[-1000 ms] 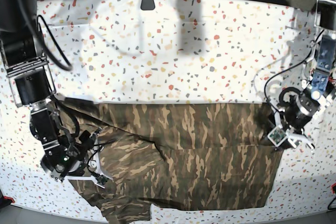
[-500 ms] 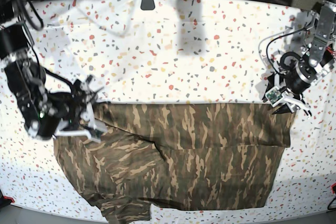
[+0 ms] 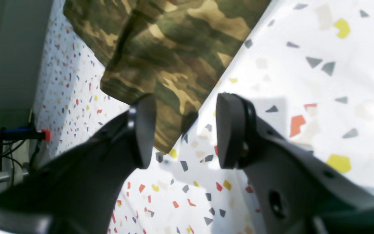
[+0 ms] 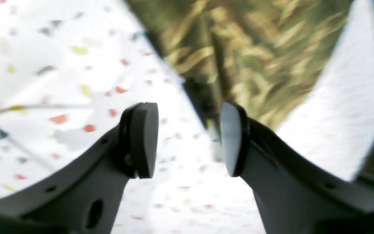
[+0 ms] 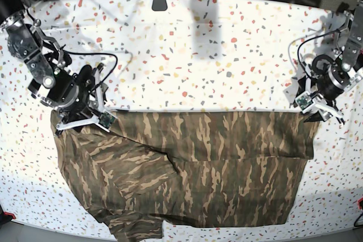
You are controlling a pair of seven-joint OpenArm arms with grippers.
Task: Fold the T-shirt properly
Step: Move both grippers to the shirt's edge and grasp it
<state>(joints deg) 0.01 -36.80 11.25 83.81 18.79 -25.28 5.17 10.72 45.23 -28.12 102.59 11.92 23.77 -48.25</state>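
Note:
The T-shirt (image 5: 193, 168) lies flat on the speckled white table (image 5: 198, 55), a wide camouflage band with a loose fold at its front left. My right gripper (image 5: 84, 123) hovers open over the shirt's far left corner; its wrist view shows the open gripper (image 4: 188, 144) with blurred shirt cloth (image 4: 255, 48) beyond. My left gripper (image 5: 322, 116) stands open just above the shirt's far right corner. In its own view the gripper (image 3: 187, 131) has wide-apart fingers, with a shirt corner (image 3: 174, 42) lying on the table under the gap, not gripped.
A dark bracket (image 5: 159, 1) sits at the table's back edge. A thin cable (image 5: 122, 55) loops over the table beside the right arm. The shirt's front hem lies close to the table's front edge (image 5: 227, 232).
My right gripper has risen from the shirt's front left and moved back to its far left corner, leaving that side spread out. My left gripper moved back along the right edge and opened wider.

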